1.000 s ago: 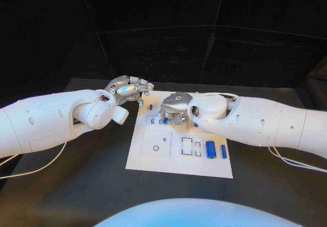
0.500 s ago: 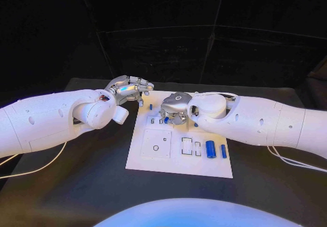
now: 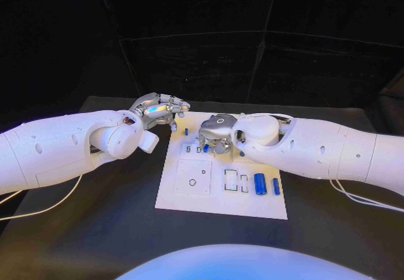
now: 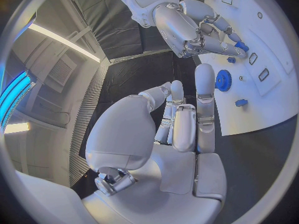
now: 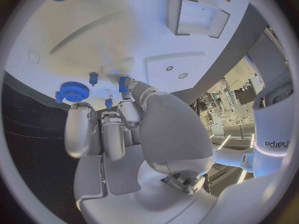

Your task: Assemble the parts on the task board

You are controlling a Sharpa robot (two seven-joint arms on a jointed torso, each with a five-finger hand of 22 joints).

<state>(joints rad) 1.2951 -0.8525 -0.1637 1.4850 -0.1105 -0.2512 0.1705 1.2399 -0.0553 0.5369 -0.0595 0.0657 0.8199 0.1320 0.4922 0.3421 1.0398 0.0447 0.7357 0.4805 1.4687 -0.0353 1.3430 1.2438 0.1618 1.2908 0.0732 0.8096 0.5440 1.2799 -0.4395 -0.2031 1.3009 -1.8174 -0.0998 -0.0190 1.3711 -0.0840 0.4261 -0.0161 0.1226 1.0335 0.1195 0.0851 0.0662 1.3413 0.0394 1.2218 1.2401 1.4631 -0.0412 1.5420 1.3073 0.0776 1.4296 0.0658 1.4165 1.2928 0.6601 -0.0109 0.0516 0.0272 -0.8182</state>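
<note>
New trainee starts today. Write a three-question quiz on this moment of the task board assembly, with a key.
1. True or false: the left hand holds a blue part.
2. Which hand has its fingertips on a small blue part over the task board? A) left B) right
3. Fill in: two blue cylinders lie on the board's near ____ side in the head view.

Key: 1 false, it holds nothing, beside the board's far left corner. 2 B. 3 right.

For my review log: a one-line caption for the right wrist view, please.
Right robot hand pinches a small blue part at the white task board, beside a blue gear.
</note>
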